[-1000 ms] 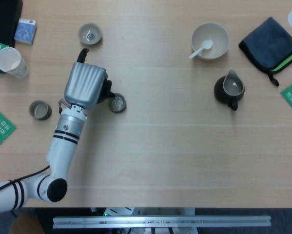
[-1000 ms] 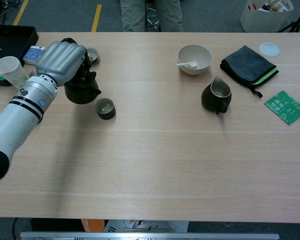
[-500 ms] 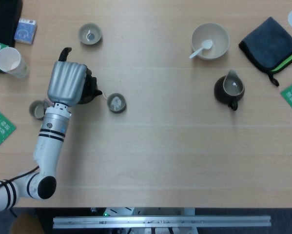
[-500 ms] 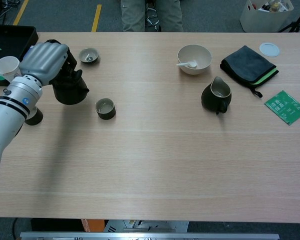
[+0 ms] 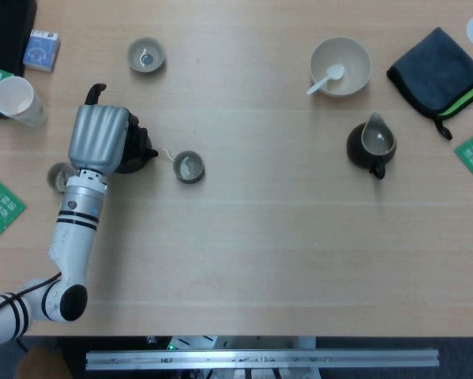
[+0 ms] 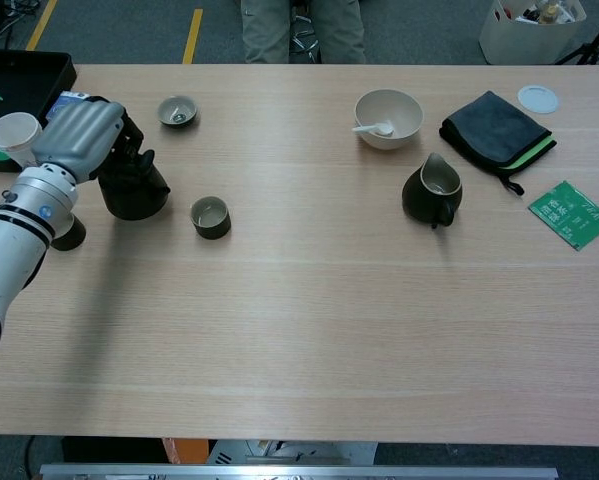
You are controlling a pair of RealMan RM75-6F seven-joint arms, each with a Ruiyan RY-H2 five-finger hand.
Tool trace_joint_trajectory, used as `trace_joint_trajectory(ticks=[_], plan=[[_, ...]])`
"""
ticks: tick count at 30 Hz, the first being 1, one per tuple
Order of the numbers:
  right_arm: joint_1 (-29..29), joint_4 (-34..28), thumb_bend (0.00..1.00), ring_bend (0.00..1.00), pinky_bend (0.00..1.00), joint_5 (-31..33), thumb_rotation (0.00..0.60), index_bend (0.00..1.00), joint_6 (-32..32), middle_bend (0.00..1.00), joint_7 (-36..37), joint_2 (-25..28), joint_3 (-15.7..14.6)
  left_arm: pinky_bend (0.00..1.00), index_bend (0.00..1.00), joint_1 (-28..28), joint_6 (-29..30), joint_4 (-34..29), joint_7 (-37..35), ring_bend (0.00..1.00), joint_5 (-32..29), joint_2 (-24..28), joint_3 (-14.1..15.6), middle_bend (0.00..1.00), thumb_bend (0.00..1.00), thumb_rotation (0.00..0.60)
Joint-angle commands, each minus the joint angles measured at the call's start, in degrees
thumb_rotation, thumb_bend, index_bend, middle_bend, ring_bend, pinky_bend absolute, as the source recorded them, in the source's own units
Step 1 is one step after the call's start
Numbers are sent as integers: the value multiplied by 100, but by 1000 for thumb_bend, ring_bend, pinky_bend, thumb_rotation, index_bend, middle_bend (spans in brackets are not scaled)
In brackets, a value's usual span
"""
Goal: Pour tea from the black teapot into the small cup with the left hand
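Note:
My left hand (image 5: 98, 139) (image 6: 79, 138) grips the black teapot (image 5: 136, 150) (image 6: 136, 187), which is held just above the table on the left side. Its spout points right toward the small dark cup (image 5: 188, 166) (image 6: 210, 216), a short gap away. The cup holds pale liquid. The hand covers most of the teapot from above. My right hand shows in neither view.
A second small cup (image 5: 60, 177) (image 6: 69, 233) sits just left of my forearm. Behind are a shallow dish (image 5: 146, 55), a paper cup (image 5: 16, 99) and a black tray (image 6: 24, 80). Right side: dark pitcher (image 5: 372, 145), bowl with spoon (image 5: 340, 67), folded cloth (image 5: 439, 69).
My left hand carried the teapot leftward away from over the small cup and lowered it a little, still above the table.

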Motion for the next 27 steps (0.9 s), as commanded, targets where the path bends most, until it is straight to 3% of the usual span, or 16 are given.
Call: trace_joint_trajectory(ticks=[1, 21, 27], plan=[[1, -11, 7, 127, 143, 1, 600, 176, -2, 202, -7, 2, -1, 170, 865, 19, -27, 114, -78, 919, 21, -74, 4, 1000, 455, 518], [5, -53, 7, 127, 143, 14, 600, 177, -4, 202, -58, 22, -4, 170, 829, 164, -228, 485, -255, 863, 27, -249, 71, 998, 455, 515], [-6, -74, 7, 127, 143, 14, 600, 176, 16, 202, -65, 36, -6, 170, 820, 183, -286, 469, -235, 820, -9, -243, 46, 950, 455, 510]])
